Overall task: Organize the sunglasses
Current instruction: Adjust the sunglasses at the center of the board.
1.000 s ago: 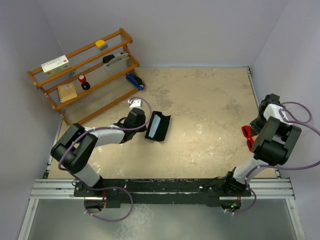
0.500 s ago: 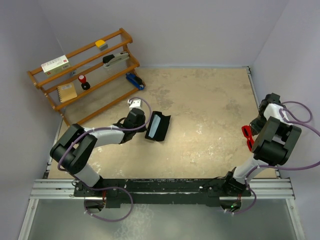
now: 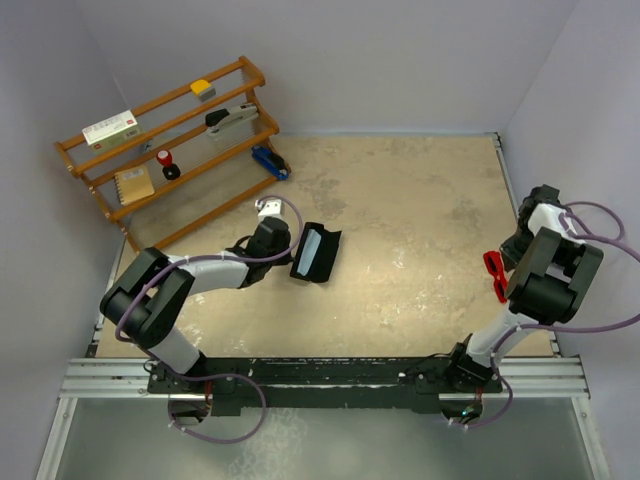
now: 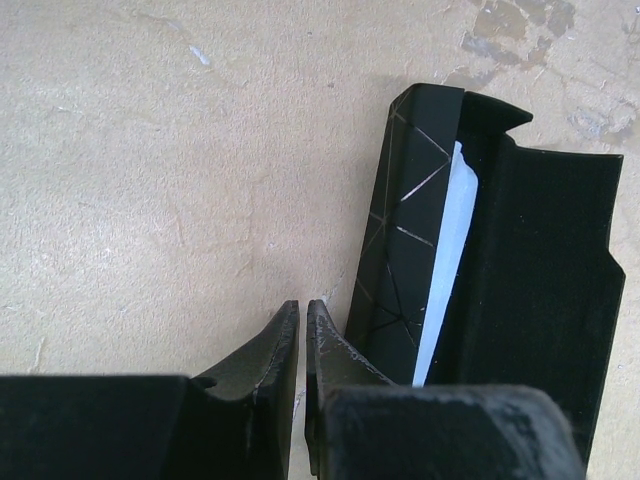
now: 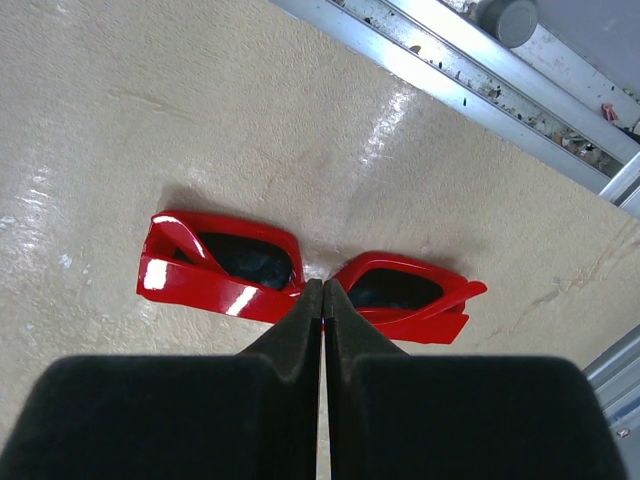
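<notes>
Right wrist: right fingers (image 5: pixel 300 320) pressing together at the bridge of the sunglasses (image 5: pixel 225 270), lying on the surface (image 5: pixel 150 120) (grip unclear); left fingers (image 4: pixel 270 350) sitting shut beside black case (image 4: pixel 540 300). Risk: slim bridge slipping free on lifting.

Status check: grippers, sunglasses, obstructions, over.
Left gripper shut, empty, beside open black case. Right gripper shut at bridge of sunglasses; grip unconfirmed. They lie on table. Nothing blocking.
</notes>
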You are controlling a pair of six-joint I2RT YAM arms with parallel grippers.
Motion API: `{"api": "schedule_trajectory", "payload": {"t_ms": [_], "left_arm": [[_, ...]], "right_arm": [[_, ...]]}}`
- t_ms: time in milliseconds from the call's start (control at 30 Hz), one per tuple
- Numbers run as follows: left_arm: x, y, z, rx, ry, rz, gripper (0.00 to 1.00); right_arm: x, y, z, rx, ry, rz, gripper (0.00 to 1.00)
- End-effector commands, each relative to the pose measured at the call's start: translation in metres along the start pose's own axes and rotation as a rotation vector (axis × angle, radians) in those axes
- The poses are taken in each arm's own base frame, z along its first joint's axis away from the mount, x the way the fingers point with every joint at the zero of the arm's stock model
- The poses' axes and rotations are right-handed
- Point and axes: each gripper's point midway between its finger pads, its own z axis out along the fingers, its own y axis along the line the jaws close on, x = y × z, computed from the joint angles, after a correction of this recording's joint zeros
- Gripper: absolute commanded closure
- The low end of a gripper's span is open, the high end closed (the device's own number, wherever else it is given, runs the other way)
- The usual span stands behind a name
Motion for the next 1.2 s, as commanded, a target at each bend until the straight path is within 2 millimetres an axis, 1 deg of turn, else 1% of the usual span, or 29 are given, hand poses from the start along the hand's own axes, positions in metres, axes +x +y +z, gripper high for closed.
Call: {"api": "schedule_trajectory", "payload": {"t_ms": [0, 67, 267, 500, 600, 833, 867, 1033, 1167], "left_arm": [[-0.014, -0.007, -0.004, 0.023, -0.052, 0.001, 0.96], [-0.014, -0.007, -0.004, 0.024, -0.053, -0.001, 0.96], [-0.015, -0.008, -0.005, 0.030, -0.055, -0.010, 0.96], [-0.017, -0.009, -0.009, 0.033, -0.060, -0.014, 0.96], [-0.019, -0.008, -0.011, 0.032, -0.064, -0.015, 0.96], [-0.020, -0.009, -0.013, 0.035, -0.069, -0.023, 0.96], [-0.019, -0.008, -0.013, 0.034, -0.067, -0.022, 0.96], [-0.020, -0.007, -0.014, 0.031, -0.071, -0.023, 0.96], [-0.020, -0.008, -0.014, 0.034, -0.072, -0.023, 0.96]], "right_arm": [[-0.001, -0.002, -0.001, 0.007, 0.001, 0.014, 1.00], [-0.003, -0.001, 0.000, -0.002, -0.009, 0.004, 1.00], [0.006, 0.012, 0.001, -0.079, 0.016, -0.036, 1.00], [0.013, 0.029, -0.007, -0.073, -0.012, -0.125, 1.00], [0.017, 0.042, -0.014, -0.085, -0.027, -0.172, 1.00], [0.039, 0.074, -0.026, -0.124, -0.046, -0.306, 1.00], [0.042, 0.077, -0.027, -0.124, -0.049, -0.318, 1.00], [0.038, 0.086, -0.046, -0.162, -0.103, -0.335, 1.00], [0.035, 0.095, -0.066, -0.259, -0.151, -0.328, 1.00]]}}
